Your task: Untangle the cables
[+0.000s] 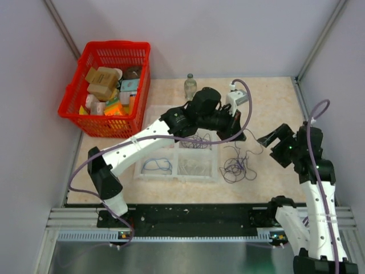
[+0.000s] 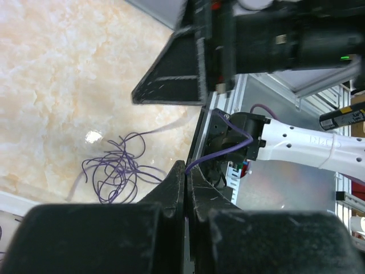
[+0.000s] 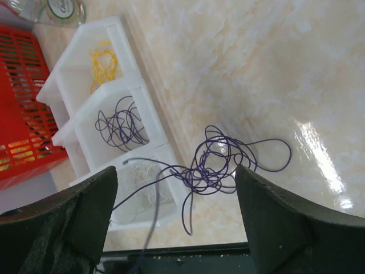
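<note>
The cables (image 1: 235,166) are a loose bunch of thin dark purple loops on the marble table, right of the white tray. They also show in the left wrist view (image 2: 114,171) and the right wrist view (image 3: 219,162). My left gripper (image 1: 238,132) hangs high above and behind them. Its jaws (image 2: 187,169) are pressed together, with a purple strand coming out at the tips. My right gripper (image 1: 272,138) is open wide and empty, right of the bunch. In its wrist view the cables lie between its fingers (image 3: 174,171), on the table beyond them.
A white compartment tray (image 1: 177,178) holds separate purple (image 3: 121,127), yellow (image 3: 102,60), whitish (image 3: 145,182) and blue (image 1: 157,165) wires. A red basket (image 1: 108,88) of boxes stands far left. A glass bottle (image 1: 190,85) stands at the back.
</note>
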Controlling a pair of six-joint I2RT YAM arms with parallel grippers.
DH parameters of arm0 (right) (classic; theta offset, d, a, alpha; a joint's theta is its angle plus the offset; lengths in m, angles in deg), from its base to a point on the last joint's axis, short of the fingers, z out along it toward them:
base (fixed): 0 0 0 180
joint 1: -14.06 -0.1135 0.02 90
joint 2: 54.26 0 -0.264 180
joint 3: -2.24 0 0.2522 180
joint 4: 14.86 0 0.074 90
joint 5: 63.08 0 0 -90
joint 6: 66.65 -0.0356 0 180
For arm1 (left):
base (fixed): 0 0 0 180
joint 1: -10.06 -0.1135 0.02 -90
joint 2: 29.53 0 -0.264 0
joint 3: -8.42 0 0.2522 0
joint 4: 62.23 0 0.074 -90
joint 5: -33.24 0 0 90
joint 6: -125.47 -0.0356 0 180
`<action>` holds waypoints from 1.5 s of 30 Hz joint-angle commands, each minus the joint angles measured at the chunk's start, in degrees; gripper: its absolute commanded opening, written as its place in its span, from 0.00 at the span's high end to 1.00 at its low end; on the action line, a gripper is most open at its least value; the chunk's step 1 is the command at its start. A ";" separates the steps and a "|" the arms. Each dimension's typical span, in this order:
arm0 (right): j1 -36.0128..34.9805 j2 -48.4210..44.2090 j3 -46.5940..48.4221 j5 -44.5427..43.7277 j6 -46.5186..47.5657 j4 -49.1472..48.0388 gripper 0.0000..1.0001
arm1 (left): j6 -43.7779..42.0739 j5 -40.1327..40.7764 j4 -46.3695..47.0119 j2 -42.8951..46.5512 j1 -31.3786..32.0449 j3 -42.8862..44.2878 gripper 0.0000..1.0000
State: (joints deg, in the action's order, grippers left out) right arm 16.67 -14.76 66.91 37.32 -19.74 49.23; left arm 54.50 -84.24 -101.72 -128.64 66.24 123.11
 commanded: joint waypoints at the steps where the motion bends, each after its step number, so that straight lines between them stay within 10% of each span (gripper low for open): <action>1: 2.40 4.78 -4.41 9.80 -4.37 -6.27 0.16 | -0.04 -0.29 3.84 5.15 -0.02 -0.11 1.00; 22: -2.25 13.50 -34.82 31.44 -34.41 -52.51 0.14 | 4.97 -6.70 9.12 6.65 0.15 7.53 1.00; 31: -7.36 4.62 -29.06 15.77 -22.36 -30.36 0.26 | 1.55 -5.57 5.71 4.02 0.15 14.47 1.00; 35: -7.10 1.55 -15.87 -2.38 -7.37 -9.13 0.03 | -0.48 -3.98 3.15 3.66 0.15 15.71 1.00; 45: -5.95 7.07 -15.14 6.02 -18.69 0.91 0.01 | -2.68 -2.75 3.24 1.03 0.15 16.67 1.00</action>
State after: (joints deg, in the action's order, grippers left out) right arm 9.90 -11.19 51.70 41.97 -34.87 41.01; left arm 53.41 -87.67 -99.41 -126.44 66.26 137.03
